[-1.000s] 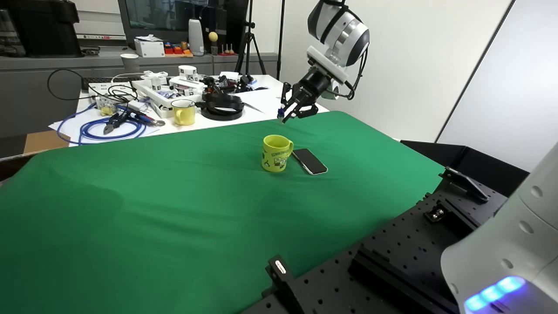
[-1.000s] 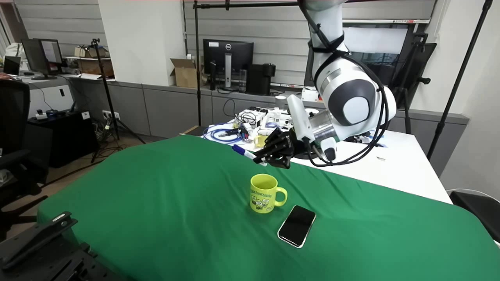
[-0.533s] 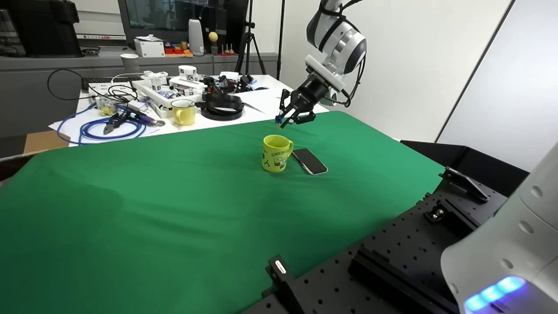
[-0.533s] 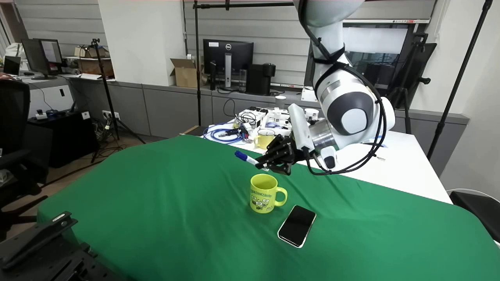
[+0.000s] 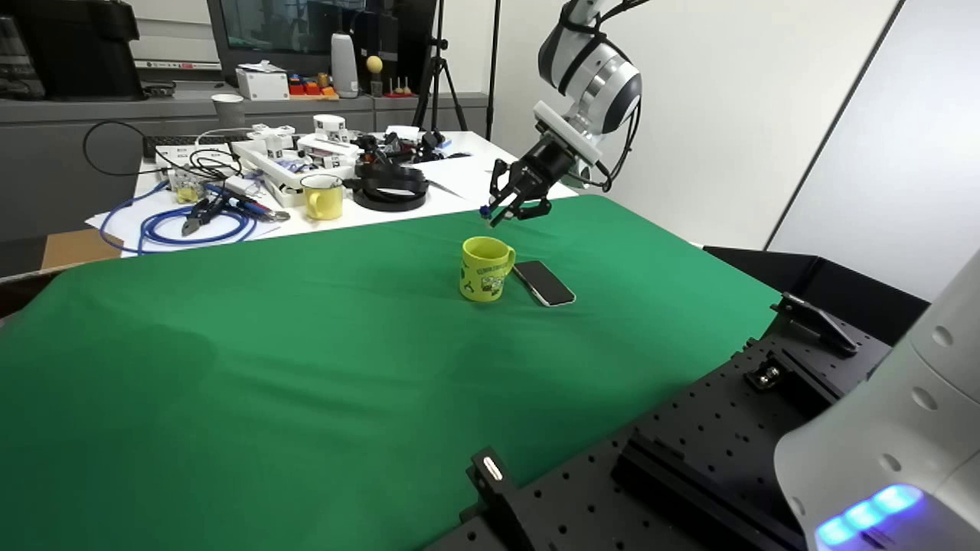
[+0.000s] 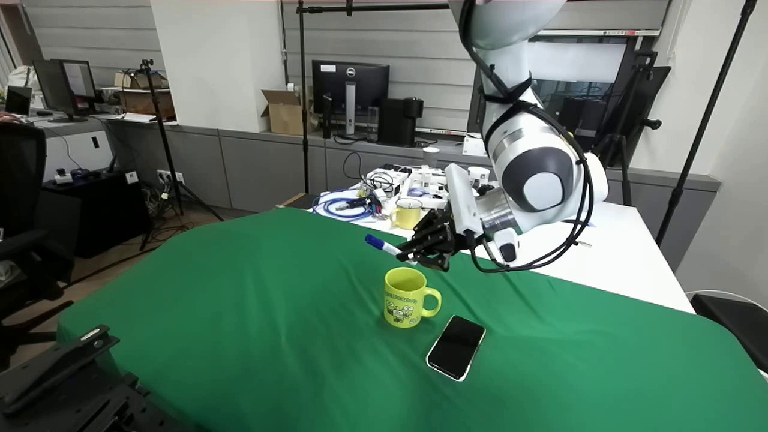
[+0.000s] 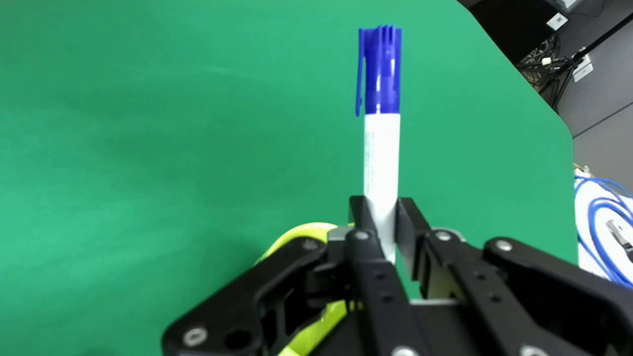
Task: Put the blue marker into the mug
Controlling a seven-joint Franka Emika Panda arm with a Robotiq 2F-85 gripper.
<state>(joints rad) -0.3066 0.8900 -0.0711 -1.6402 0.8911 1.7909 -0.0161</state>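
Observation:
The blue marker (image 6: 387, 247) has a white barrel and a blue cap. It also shows in the wrist view (image 7: 381, 133). My gripper (image 6: 409, 254) is shut on the white barrel near its uncapped end, as the wrist view (image 7: 382, 202) shows. The marker is tilted, with its cap up and away from the fingers. The yellow-green mug (image 6: 401, 306) stands upright on the green cloth, with cartoon figures on its side. It also shows in an exterior view (image 5: 481, 277). The gripper and marker are above the mug's rim level. In the wrist view the fingers hide much of the mug (image 7: 321, 324).
A dark phone (image 6: 456, 348) lies flat on the green cloth (image 6: 270, 336) beside the mug's handle. Behind the cloth, a white table (image 5: 467, 176) holds cables, tools, black straps (image 5: 389, 187) and another yellow cup (image 5: 325, 200). A black perforated board (image 5: 689, 459) borders the cloth.
My gripper has moved down with the marker in it, a little nearer the mug. The movement is smaller in the last half second. The mug and the phone have not moved.

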